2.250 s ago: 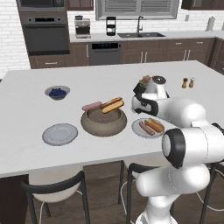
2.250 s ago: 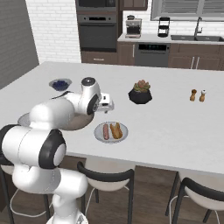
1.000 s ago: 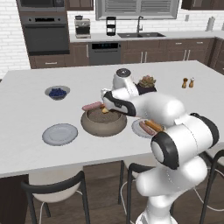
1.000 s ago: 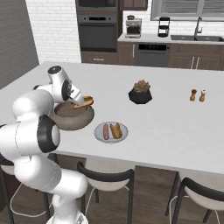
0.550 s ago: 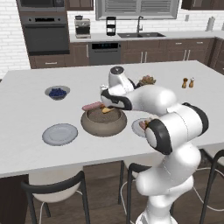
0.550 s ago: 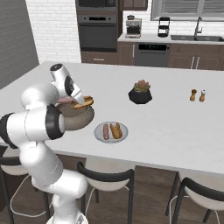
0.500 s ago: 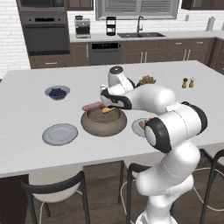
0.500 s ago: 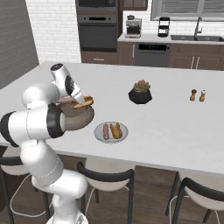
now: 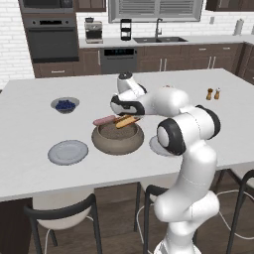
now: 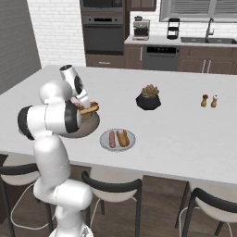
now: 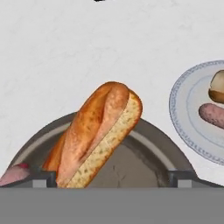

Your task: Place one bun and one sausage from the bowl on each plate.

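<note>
Halfway mark: one plate (image 10: 118, 139) already carries a bun and a sausage while the other plate (image 9: 68, 152) lies bare, as the gripper (image 9: 128, 115), jaws wide, hovers over the bun (image 11: 97, 134) and sausage (image 9: 104, 120) in the bowl (image 9: 117, 140) on the bench (image 9: 30, 129).

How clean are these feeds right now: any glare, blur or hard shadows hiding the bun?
Hand view: the bun is sharp and evenly lit, without glare, and the bowl wall below it is shaded. Left base view: soft overall, a faint shadow around the bowl. Right base view: equally soft, and the arm covers much of the bowl.
</note>
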Robot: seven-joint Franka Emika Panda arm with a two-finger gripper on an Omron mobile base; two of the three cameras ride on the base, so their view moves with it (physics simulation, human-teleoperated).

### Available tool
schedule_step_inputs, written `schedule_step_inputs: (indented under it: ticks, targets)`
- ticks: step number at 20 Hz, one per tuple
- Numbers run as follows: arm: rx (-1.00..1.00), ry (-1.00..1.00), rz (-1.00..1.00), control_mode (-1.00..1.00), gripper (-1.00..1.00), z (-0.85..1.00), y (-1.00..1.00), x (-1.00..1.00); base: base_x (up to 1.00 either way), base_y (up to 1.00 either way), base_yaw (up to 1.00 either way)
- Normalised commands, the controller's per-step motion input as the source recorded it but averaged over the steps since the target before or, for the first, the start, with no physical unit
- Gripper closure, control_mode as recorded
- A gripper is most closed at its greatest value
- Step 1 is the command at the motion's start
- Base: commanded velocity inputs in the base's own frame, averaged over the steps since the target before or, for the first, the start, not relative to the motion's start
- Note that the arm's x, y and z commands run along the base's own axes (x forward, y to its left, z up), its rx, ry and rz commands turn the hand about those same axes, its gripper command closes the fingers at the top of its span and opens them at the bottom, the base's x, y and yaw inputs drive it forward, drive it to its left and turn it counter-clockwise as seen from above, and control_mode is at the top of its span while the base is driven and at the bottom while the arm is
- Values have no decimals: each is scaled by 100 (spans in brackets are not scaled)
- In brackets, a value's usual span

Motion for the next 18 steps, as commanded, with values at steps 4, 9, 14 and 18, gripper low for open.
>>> schedule_step_inputs:
  ticks: [4, 9, 14, 18]
  targets:
    - [13, 6, -11, -100, -100, -18, 0, 43, 0, 0, 0]
    - [11, 3, -11, -100, -100, -23, 2, 29, 0, 0, 0]
    - [1, 1, -6, -100, -100, -20, 3, 13, 0, 0, 0]
    - [0, 0, -1, -100, -100, -21, 11, 0, 0, 0, 0]
